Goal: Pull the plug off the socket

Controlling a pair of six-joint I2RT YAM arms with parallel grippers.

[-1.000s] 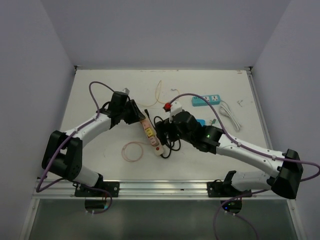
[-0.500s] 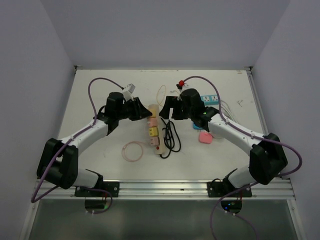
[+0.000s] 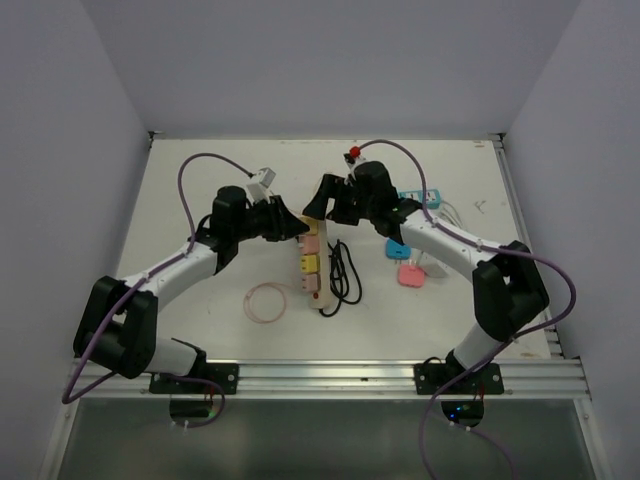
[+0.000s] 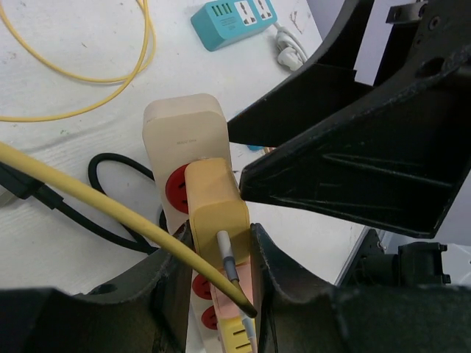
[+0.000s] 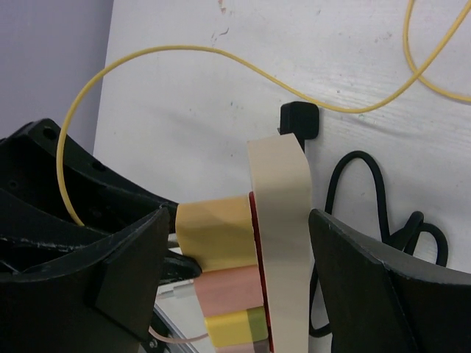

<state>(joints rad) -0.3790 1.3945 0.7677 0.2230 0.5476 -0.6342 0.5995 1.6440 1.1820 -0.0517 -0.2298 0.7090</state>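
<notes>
Right pincer (image 3: 323, 203) had shifted up and left since half a second before, to the far end of the cream power strip (image 3: 309, 262), which was held up off the bench (image 3: 200, 180) at that end. Lettering on the blue strip (image 4: 234, 20): too small to read. Right pincer: wide open, fingers straddling the cream strip's end. Left pincer (image 4: 218, 234): closed against both sides of the yellow plug (image 4: 213, 195), which was seated in the endmost red socket (image 4: 175, 190). Both arms stretched forward, wrists angled inward, facing each other.

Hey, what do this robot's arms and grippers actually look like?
The left arm and right arm have white links, black joints, a purple cable running along each. The left gripper and right gripper have black, angular, wedge-shaped fingers. A red knob sits by the right wrist.
</notes>
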